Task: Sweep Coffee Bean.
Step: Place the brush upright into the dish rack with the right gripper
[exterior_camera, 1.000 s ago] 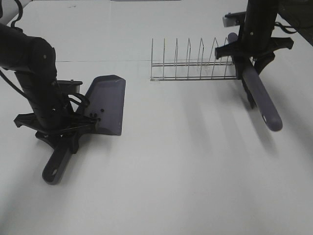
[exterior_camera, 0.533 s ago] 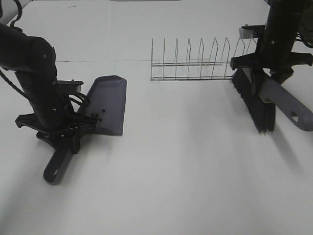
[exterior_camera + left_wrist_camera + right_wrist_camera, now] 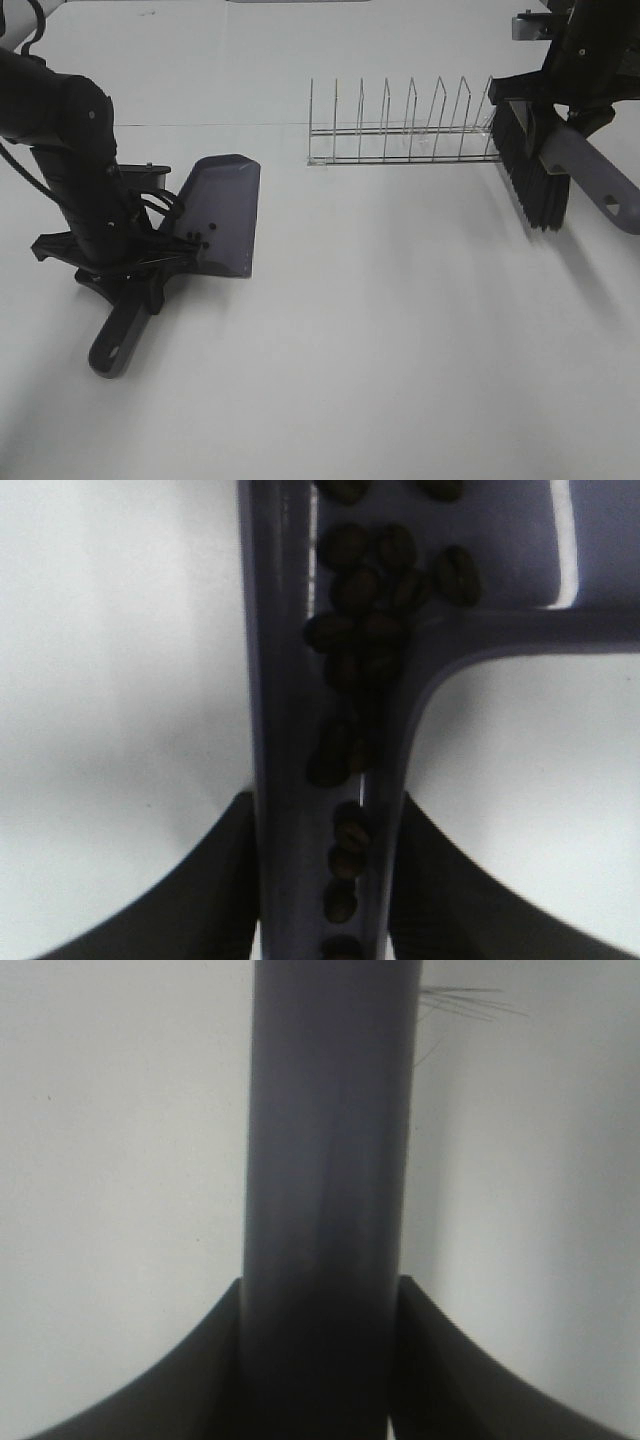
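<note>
My left gripper is shut on the handle of a grey-purple dustpan lying on the white table at the left. Several dark coffee beans lie at the pan's rear; in the left wrist view they pile along the handle channel between my fingers. My right gripper is shut on the grey handle of a brush with black bristles, held at the far right beside the rack. A few bristle tips show in the right wrist view.
A wire dish rack stands at the back centre-right, right next to the brush. The white table spreads across the middle and front. A seam line runs across the back.
The right arm has moved right and back with the brush and turned it, so the bristles now show beside the rack's end. The left arm and dustpan have barely moved.
</note>
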